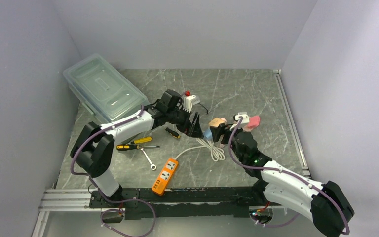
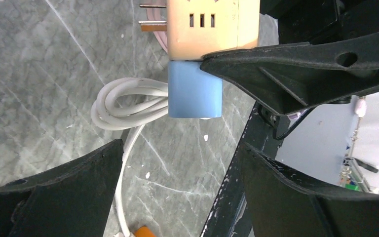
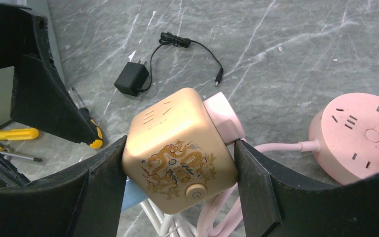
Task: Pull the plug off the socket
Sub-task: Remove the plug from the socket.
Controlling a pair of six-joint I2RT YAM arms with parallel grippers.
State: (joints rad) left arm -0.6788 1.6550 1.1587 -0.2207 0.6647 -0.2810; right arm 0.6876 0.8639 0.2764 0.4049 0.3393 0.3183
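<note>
A beige cube socket (image 3: 177, 143) with a gold dragon print sits between the fingers of my right gripper (image 3: 177, 170), which is shut on it. A light blue plug (image 2: 195, 89) with a coiled white cable (image 2: 123, 103) is pushed into one face of the cube socket (image 2: 207, 24). My left gripper (image 2: 180, 185) stands open just short of the blue plug, with the table and the white cable showing between its fingers. From above, the left gripper (image 1: 196, 126) faces the plug (image 1: 208, 133) and the socket (image 1: 218, 122) from the left. A pink plug (image 3: 224, 118) is also in the cube.
A round pink power strip (image 3: 358, 138) lies right of the cube. A black adapter (image 3: 131, 79) with a thin cord lies behind it. An orange power strip (image 1: 165, 175), screwdrivers (image 1: 134, 144), a wrench (image 1: 149, 160) and a clear lidded box (image 1: 103, 89) are on the left.
</note>
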